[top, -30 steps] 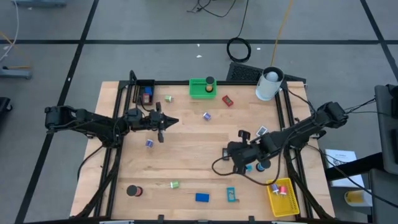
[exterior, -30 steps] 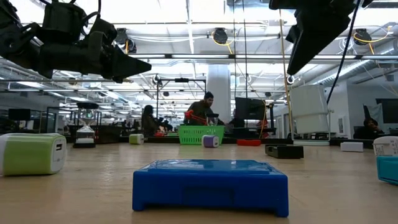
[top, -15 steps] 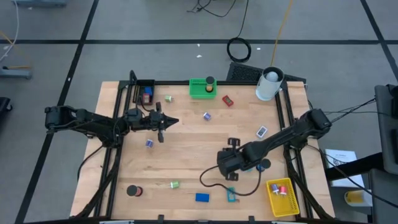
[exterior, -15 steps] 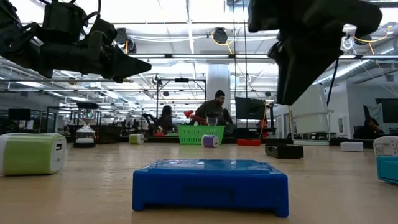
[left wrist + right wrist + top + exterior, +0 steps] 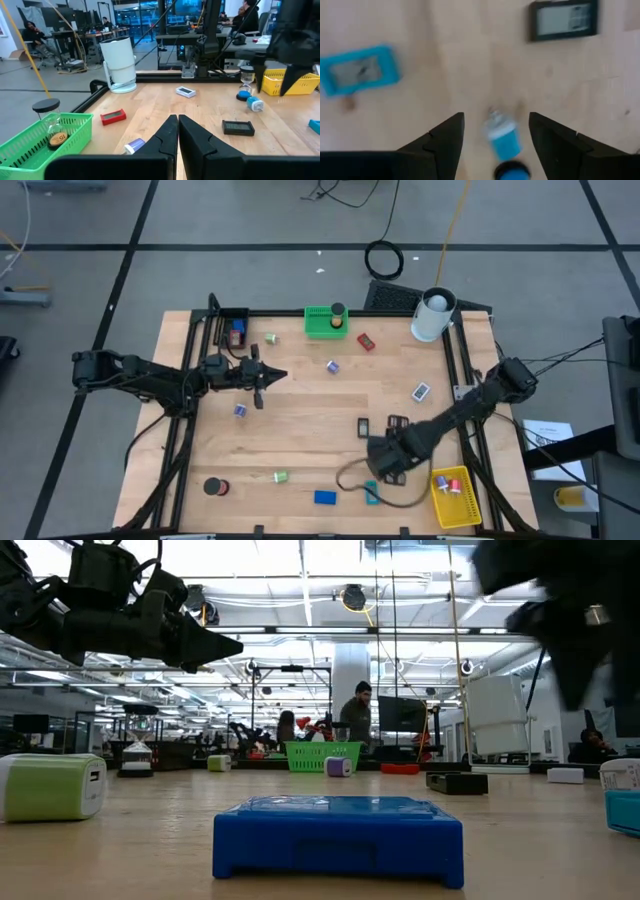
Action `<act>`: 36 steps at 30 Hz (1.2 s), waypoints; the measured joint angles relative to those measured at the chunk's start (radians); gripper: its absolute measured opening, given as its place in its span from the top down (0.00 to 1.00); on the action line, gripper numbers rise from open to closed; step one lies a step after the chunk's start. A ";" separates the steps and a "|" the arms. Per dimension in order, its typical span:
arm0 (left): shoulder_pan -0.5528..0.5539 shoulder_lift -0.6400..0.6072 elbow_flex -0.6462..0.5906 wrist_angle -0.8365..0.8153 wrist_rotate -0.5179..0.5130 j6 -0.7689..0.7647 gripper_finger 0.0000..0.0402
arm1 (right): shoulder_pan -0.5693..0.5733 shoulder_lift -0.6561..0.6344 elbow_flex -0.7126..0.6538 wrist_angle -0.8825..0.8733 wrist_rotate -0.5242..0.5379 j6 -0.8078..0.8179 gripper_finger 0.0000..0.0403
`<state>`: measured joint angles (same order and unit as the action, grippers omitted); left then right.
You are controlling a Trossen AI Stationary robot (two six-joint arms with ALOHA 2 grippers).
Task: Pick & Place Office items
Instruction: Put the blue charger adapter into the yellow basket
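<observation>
The office items lie scattered on the wooden table point(image 5: 300, 420). Among them are a blue block point(image 5: 325, 497), a cyan frame point(image 5: 360, 70), a black display point(image 5: 562, 20), a red block point(image 5: 366, 341) and a black roll point(image 5: 213, 486). My right gripper point(image 5: 496, 118) points down over the table's near right part, open. A small blue-capped cylinder point(image 5: 502, 137) lies on the wood below the gap between its fingers, untouched. My left gripper point(image 5: 176, 131) hovers level at the left, shut and empty.
A yellow bin point(image 5: 455, 492) stands at the near right corner. A green bin point(image 5: 325, 321) and a black bin point(image 5: 235, 330) stand at the far edge, a white cylinder point(image 5: 432, 315) at the far right. A green-and-white cube point(image 5: 50, 785) lies near the front. People move in the room behind.
My right gripper has swung toward the table's near edge, come lower and tipped until it points down at the table. My left arm has kept still.
</observation>
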<state>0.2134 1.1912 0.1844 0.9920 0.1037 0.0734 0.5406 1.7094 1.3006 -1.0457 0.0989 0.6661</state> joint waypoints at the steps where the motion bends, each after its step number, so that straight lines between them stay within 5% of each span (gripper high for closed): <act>1: 0.000 0.000 0.000 0.000 0.000 0.000 0.95 | 0.018 0.000 0.000 -0.015 0.000 -0.010 0.46; 22: 0.000 0.000 0.000 0.000 0.000 0.000 0.95 | -0.026 0.003 -0.181 0.095 -0.075 -0.064 0.38; 36: 0.000 0.000 0.000 0.000 0.000 0.000 0.95 | -0.057 0.003 -0.267 0.189 -0.078 -0.129 0.62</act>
<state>0.2136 1.1912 0.1844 0.9920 0.1036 0.0734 0.4834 1.7119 1.0332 -0.8566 0.0208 0.5374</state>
